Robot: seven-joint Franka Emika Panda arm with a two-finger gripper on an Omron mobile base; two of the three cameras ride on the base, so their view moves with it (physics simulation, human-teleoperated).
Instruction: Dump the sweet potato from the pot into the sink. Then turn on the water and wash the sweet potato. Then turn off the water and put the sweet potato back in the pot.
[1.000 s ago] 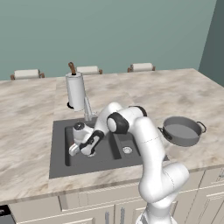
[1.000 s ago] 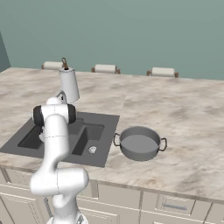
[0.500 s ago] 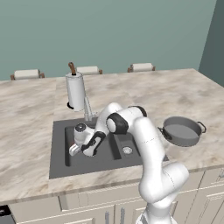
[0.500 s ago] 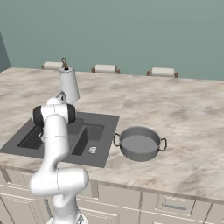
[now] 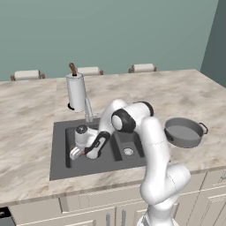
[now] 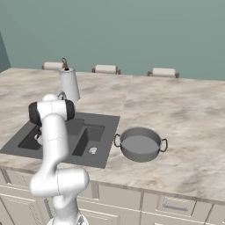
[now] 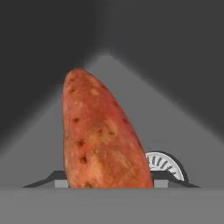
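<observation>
The robot's arm bends down into the big left basin of the sink [image 5: 59,154]. Its fingers [image 5: 76,153] are low in that basin, close to the floor.

In the hand view, the sweet potato [image 7: 101,138] stands tall right between the two dark finger tips (it hides most of them). The fingers look closed on the sweet potato, holding it at its fat end. It is orange-brown with little dark spots, and its thin end points away from the hand. Behind it is the dark sink floor, the corner of the basin and a round silver drain [image 7: 165,166].

The pot [image 5: 183,133] sits on the table to the right of the sink, well apart from the hand. The pot looks empty inside. A white paper-towel roll [image 5: 76,92] stands just behind the sink, and the thin grey faucet [image 5: 88,110] is next to it.
</observation>
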